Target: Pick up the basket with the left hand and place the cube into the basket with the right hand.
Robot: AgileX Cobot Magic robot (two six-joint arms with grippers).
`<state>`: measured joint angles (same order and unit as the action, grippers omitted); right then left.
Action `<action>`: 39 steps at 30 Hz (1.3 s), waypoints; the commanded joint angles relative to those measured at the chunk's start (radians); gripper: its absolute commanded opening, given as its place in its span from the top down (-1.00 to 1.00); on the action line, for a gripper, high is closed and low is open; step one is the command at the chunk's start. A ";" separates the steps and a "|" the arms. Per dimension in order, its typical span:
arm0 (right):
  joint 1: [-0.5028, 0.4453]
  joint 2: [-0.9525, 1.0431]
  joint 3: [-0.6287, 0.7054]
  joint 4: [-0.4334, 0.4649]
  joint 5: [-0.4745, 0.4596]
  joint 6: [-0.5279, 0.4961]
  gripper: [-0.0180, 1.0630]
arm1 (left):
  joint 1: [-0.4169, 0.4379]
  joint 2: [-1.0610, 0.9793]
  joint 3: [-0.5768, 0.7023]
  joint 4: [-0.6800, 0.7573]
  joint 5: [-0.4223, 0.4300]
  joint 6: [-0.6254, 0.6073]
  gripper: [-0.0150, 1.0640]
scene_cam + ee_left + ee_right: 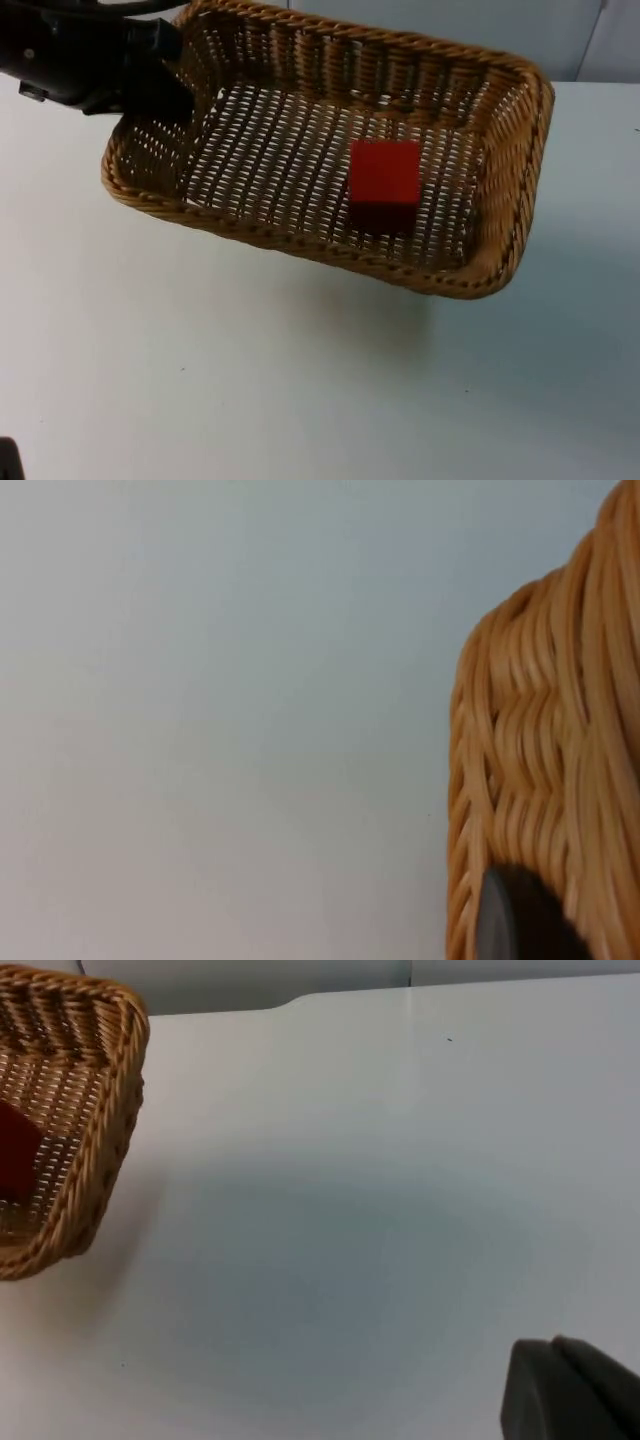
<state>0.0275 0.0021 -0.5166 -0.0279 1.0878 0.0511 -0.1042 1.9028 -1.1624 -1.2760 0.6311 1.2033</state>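
Note:
A woven wicker basket (500, 180) hangs tilted above the white table, casting a soft shadow on the surface under it. My left gripper (170, 80) is shut on the rim of the basket's left short end. In the left wrist view a black fingertip (497, 920) presses against the basket's woven wall (540, 740). A red cube (384, 182) rests on the basket floor, right of its centre. The right wrist view has the basket's corner (90, 1110) with a strip of the red cube (15, 1150) inside. My right gripper (570, 1390) hovers over bare table well away from the basket.
The white table (250, 380) stretches in front of and beneath the basket. A grey partition wall (450, 25) closes the far edge. A small dark object (8, 460) sits at the table's near left corner.

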 commanded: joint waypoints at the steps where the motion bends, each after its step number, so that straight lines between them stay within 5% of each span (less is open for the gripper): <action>1: 0.003 -0.002 0.007 -0.001 -0.007 0.003 0.97 | -0.018 -0.034 -0.027 -0.044 -0.017 -0.013 0.97; 6: 0.003 -0.002 0.007 -0.001 -0.007 0.003 0.97 | -0.018 -0.036 -0.037 -0.024 -0.034 -0.096 0.97; 18: 0.003 -0.002 0.007 -0.001 -0.007 0.003 0.97 | -0.018 -0.034 -0.037 0.436 -0.014 -0.507 0.97; 39: 0.003 -0.002 0.007 -0.001 -0.007 0.003 0.97 | -0.018 0.040 -0.037 0.444 0.106 -0.613 0.96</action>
<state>0.0275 0.0021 -0.5166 -0.0279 1.0878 0.0511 -0.1150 1.9514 -1.1910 -0.7958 0.7130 0.6058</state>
